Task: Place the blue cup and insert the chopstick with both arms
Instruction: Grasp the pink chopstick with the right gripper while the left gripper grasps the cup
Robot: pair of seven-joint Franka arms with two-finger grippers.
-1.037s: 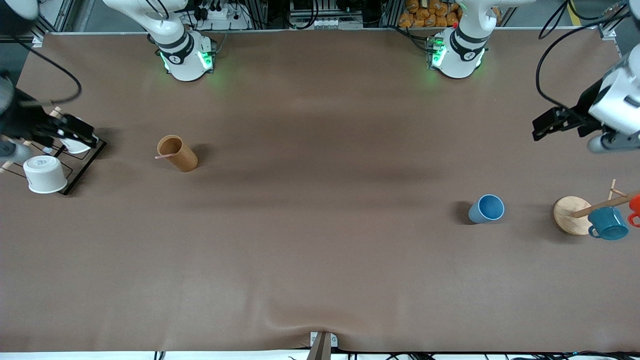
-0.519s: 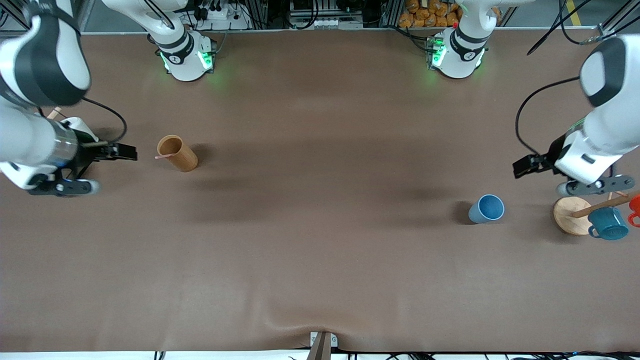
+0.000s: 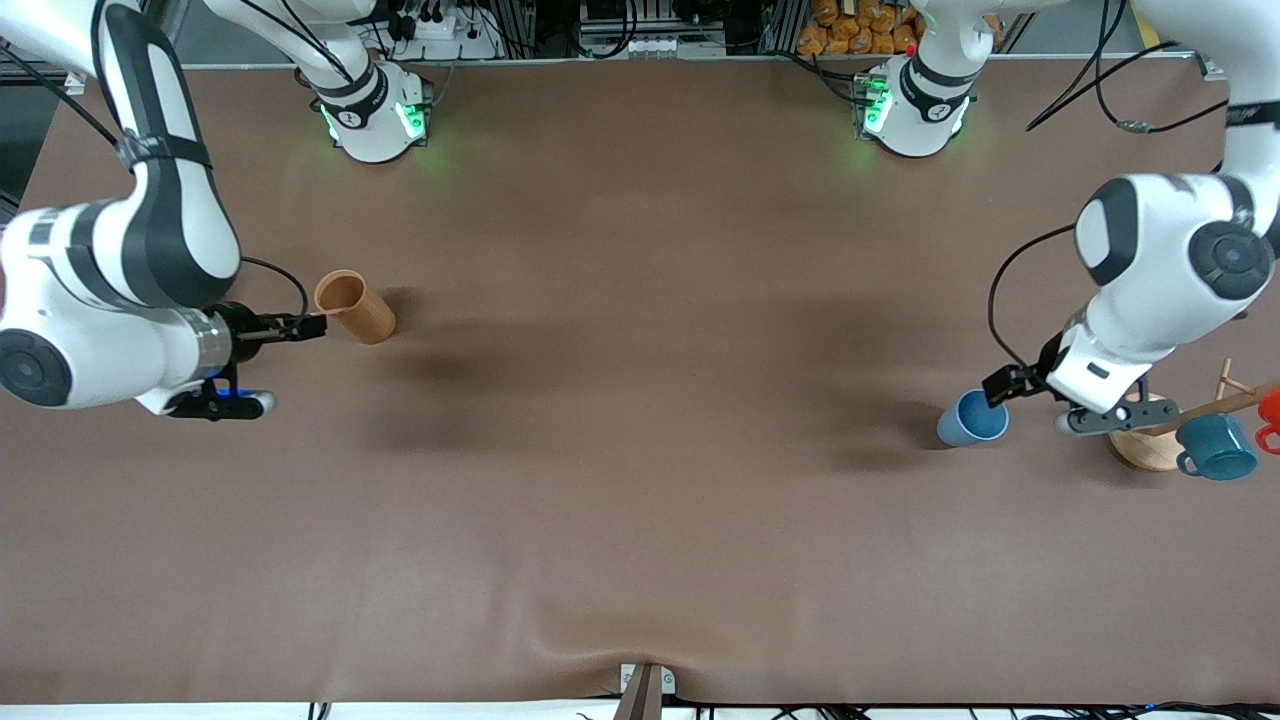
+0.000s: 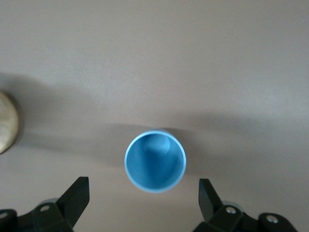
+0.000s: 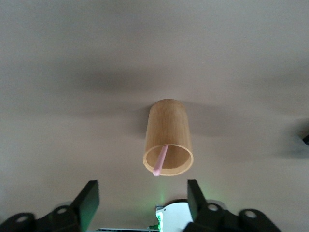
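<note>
The blue cup (image 3: 973, 417) stands upright toward the left arm's end of the table. My left gripper (image 3: 1001, 385) hangs well above its rim. In the left wrist view the cup's mouth (image 4: 155, 162) faces the camera, just ahead of the open, empty gripper (image 4: 143, 197). The pale pink chopstick (image 5: 161, 161) leans inside the brown cylindrical holder (image 3: 356, 306) toward the right arm's end, its tip over the rim. My right gripper (image 3: 306, 327) is still well above the holder, short of it. In the right wrist view it (image 5: 144, 199) is open and empty, with the holder (image 5: 168, 137) just ahead.
A wooden mug rack with a round base (image 3: 1143, 455) stands at the left arm's end, next to the blue cup. It carries a teal mug (image 3: 1216, 447) and a red mug (image 3: 1270, 410). The base's edge shows in the left wrist view (image 4: 7, 123). The brown cloth wrinkles at the near edge (image 3: 640, 650).
Both arms have swung in from the table ends. The left gripper came down toward the blue cup. The right gripper moved down toward the brown holder, and its arm now hides the white cup rack.
</note>
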